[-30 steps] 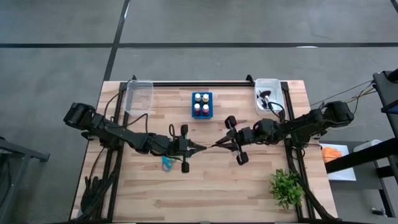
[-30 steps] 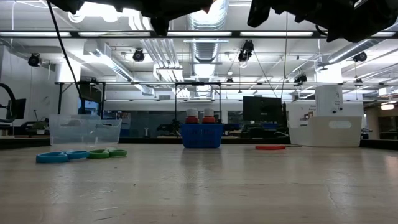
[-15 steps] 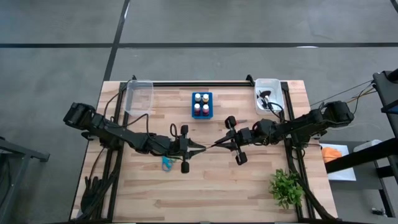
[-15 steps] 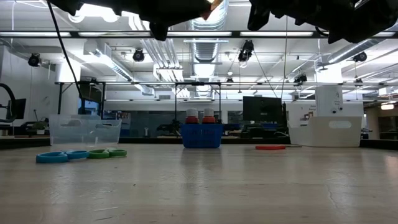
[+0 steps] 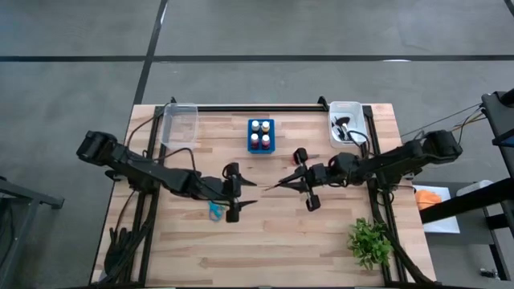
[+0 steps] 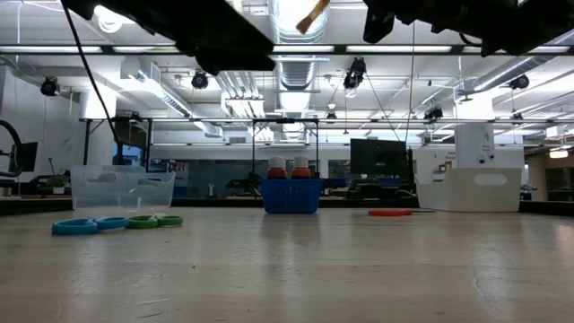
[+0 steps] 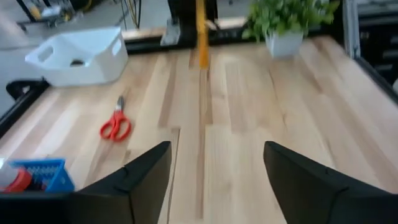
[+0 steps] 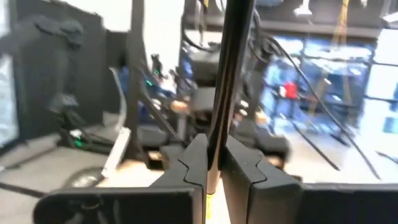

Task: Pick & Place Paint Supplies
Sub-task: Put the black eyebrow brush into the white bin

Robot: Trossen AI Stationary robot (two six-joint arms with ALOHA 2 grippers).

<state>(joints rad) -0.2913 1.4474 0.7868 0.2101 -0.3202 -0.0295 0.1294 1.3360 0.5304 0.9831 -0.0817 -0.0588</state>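
Note:
A thin brush (image 5: pixel 277 186) hangs above the table's middle, held by my right gripper (image 5: pixel 295 182), which is shut on it. Its dark handle (image 8: pixel 231 68) runs up and back from the fingers. Its pale wooden end (image 7: pixel 201 34) also shows at the top of the low view (image 6: pixel 312 15). My left gripper (image 7: pixel 214 180) stands open just short of the brush's free end (image 5: pixel 265 189), touching nothing. Blue scissors (image 5: pixel 215 210) lie flat on the table under the left arm. Red scissors (image 7: pixel 115 126) lie flat near the white bin. My right gripper pinches the brush's handle (image 8: pixel 216 146) between its two fingers. The fingers come level from the table's right side, and the brush sticks out ahead of them toward the table's left. The brush is lifted clear of the table, its free end tilted downward.
A blue bottle holder (image 5: pixel 260 135) with small bottles stands at the far middle. A clear bin (image 5: pixel 179 122) sits at the far left and a white bin (image 5: pixel 345 122) at the far right. A green plant (image 5: pixel 369 241) stands at the near right. Blue (image 6: pixel 76 226) and green scissors (image 6: pixel 148 221) lie at the left.
My left gripper has opened and let go of the brush's end, tipped downward and drawn back a little toward the table's left edge. The brush stays in my right gripper, clear of the table, its free end now pointing downward.

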